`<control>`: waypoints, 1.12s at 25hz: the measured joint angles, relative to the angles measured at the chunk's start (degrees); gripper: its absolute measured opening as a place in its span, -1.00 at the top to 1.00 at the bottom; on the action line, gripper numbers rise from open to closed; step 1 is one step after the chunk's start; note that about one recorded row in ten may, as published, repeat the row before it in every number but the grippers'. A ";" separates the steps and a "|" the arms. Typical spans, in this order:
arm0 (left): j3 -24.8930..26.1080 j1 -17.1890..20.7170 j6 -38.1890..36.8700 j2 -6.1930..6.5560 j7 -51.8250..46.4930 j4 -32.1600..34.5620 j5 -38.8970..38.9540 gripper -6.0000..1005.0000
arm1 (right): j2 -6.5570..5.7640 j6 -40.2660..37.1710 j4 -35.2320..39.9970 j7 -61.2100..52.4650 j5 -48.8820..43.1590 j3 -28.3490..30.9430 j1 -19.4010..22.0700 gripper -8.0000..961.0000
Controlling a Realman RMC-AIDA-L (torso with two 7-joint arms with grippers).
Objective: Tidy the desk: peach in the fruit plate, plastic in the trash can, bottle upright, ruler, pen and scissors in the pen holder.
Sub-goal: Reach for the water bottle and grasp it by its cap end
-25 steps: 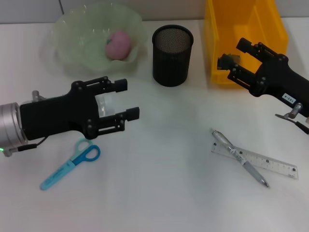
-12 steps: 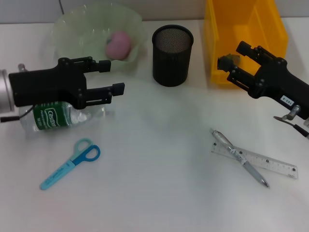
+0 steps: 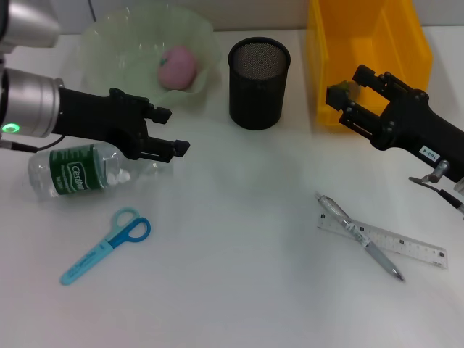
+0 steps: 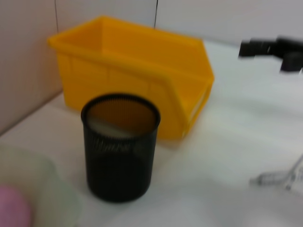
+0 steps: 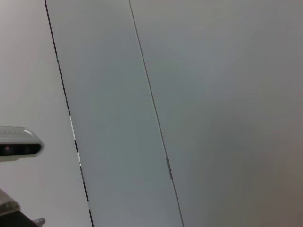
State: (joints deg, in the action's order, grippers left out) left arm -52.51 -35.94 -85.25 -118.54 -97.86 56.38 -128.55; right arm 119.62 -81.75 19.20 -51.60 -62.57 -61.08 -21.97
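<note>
A pink peach point(image 3: 177, 65) lies in the pale green fruit plate point(image 3: 109, 54). The clear bottle point(image 3: 72, 170) with a green label lies on its side. My left gripper point(image 3: 171, 130) hovers open and empty just right of it. Blue scissors point(image 3: 109, 243) lie near the front left. At the right a pen point(image 3: 359, 235) lies across a clear ruler point(image 3: 406, 246). The black mesh pen holder point(image 3: 259, 83) stands at the back. My right gripper point(image 3: 351, 92) is over the yellow trash can point(image 3: 370, 43), its fingertips above a small crumpled plastic piece point(image 3: 339, 91).
The left wrist view shows the pen holder point(image 4: 120, 146), the yellow trash can point(image 4: 137, 71) behind it and my right gripper point(image 4: 274, 47) far off. The right wrist view holds a grey panelled wall and, at the left edge, bits of a robot arm. Bare white desk lies in the front middle.
My left gripper has come lower and tilted, still near the cap end of the bottle lying on its side. My right gripper has barely shifted over the trash can.
</note>
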 joint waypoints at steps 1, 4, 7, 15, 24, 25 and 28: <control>0.00 0.00 0.00 0.00 0.00 0.00 0.00 -0.40 | 0.00 -0.01 -0.02 0.00 0.00 0.00 0.00 -0.49; -1.11 -0.94 1.11 -0.08 -0.99 0.02 -2.58 -0.40 | 0.00 -0.03 -0.31 -0.01 0.00 0.00 0.00 -0.49; -8.78 -2.06 6.07 -0.10 -4.95 0.30 -7.70 -0.40 | 0.00 -0.05 -0.65 -0.01 0.00 0.00 -0.01 -0.49; -16.92 -2.43 11.53 -0.14 -10.83 2.10 -14.53 -0.40 | -0.01 -0.09 -0.99 -0.01 0.76 0.00 -0.57 -0.49; -19.21 -2.19 13.01 -0.20 -11.62 3.01 -15.43 -0.40 | -0.01 0.14 -1.28 -0.09 0.87 0.09 -1.44 -0.49; -19.21 -2.19 13.01 -0.20 -11.62 3.01 -15.43 -0.40 | -0.01 0.16 -1.28 -0.14 0.90 0.09 -1.54 -0.49; -19.53 -2.37 12.31 -0.14 -11.62 2.94 -15.84 -0.40 | -0.01 0.38 -1.66 -0.36 0.93 0.09 -2.05 -0.49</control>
State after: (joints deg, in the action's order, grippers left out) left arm -72.04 -38.31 -72.94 -118.68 -109.48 59.33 -144.39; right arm 119.62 -81.36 17.54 -51.96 -61.64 -60.99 -24.02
